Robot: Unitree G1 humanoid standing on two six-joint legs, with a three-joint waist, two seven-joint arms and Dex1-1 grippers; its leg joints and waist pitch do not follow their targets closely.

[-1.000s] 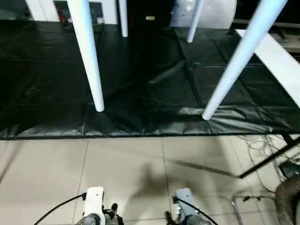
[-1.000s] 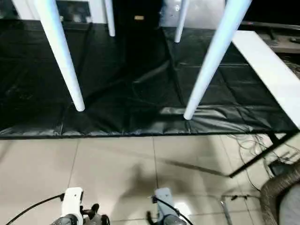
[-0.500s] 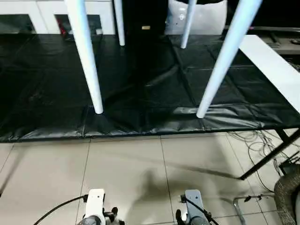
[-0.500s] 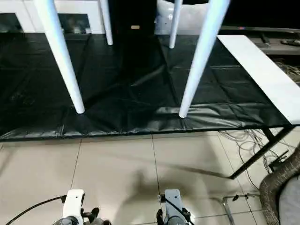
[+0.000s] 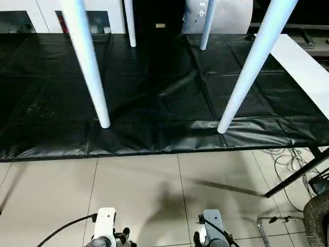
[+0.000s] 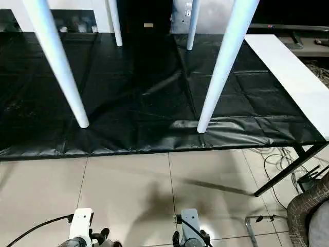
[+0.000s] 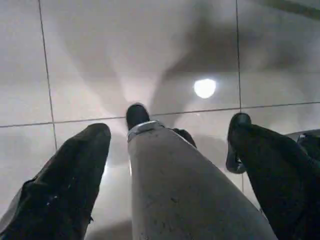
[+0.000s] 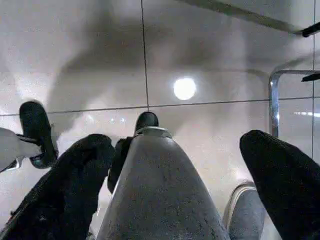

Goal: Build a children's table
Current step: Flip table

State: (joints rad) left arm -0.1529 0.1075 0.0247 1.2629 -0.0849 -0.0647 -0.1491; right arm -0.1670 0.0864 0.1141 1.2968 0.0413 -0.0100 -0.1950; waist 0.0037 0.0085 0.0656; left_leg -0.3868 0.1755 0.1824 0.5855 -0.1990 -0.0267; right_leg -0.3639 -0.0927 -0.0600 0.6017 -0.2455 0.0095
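Table legs (image 5: 245,67) stand on black mat (image 5: 154,92).

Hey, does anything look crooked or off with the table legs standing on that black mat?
Yes. The near right white plastic leg slants noticeably, its foot well left of its upper part, while the near left leg stands closer to upright. The black mat is wrinkled along its front edge.

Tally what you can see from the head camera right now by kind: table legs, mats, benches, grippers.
White table legs: 4 — near left, near right, far left, far right
Black table mat: 1
White bench: 1
Grippers: 2 — left gripper, right gripper, both open and empty
Total: 8
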